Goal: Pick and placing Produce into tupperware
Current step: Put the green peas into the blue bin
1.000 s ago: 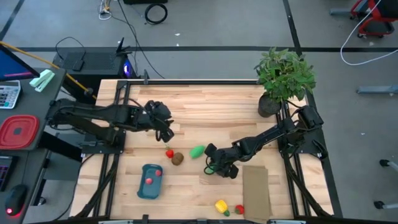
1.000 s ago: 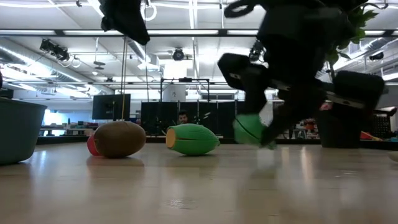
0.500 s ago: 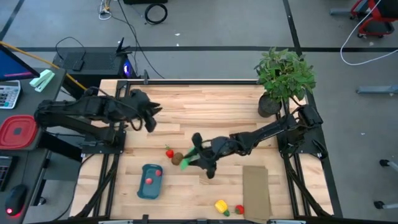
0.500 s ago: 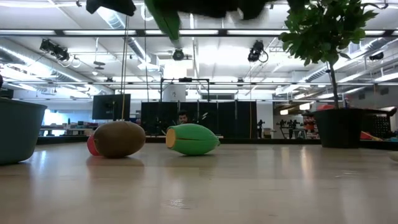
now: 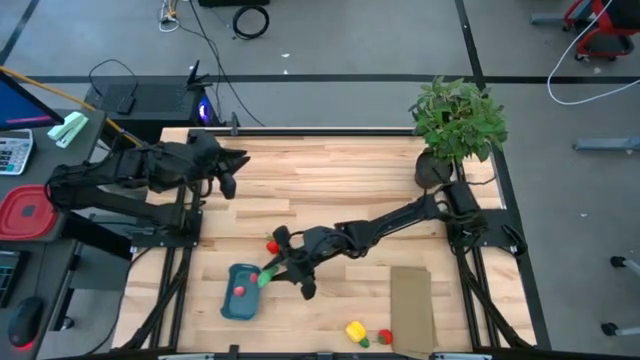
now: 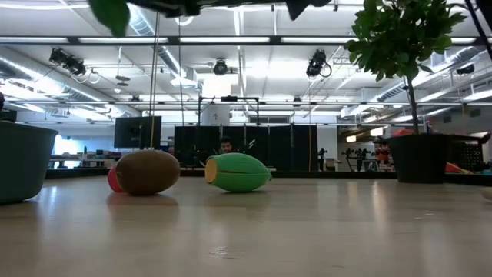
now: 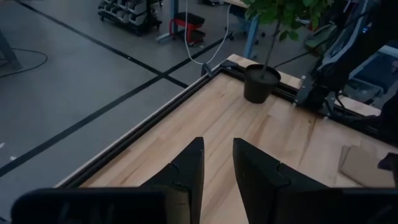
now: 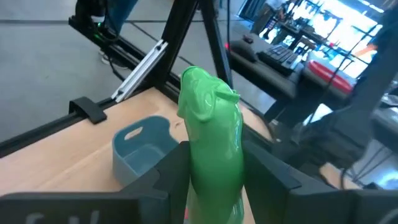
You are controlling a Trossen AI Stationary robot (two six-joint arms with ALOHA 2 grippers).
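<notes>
Right wrist view: a long green toy vegetable is pinched mid-body by the right gripper, near the blue tupperware. It is judged light, hard and smooth.

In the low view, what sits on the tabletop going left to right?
Teal tupperware at the left edge → brown round piece, with a red piece peeking out behind its left side → green piece lying on its side → potted plant at the far right.
</notes>
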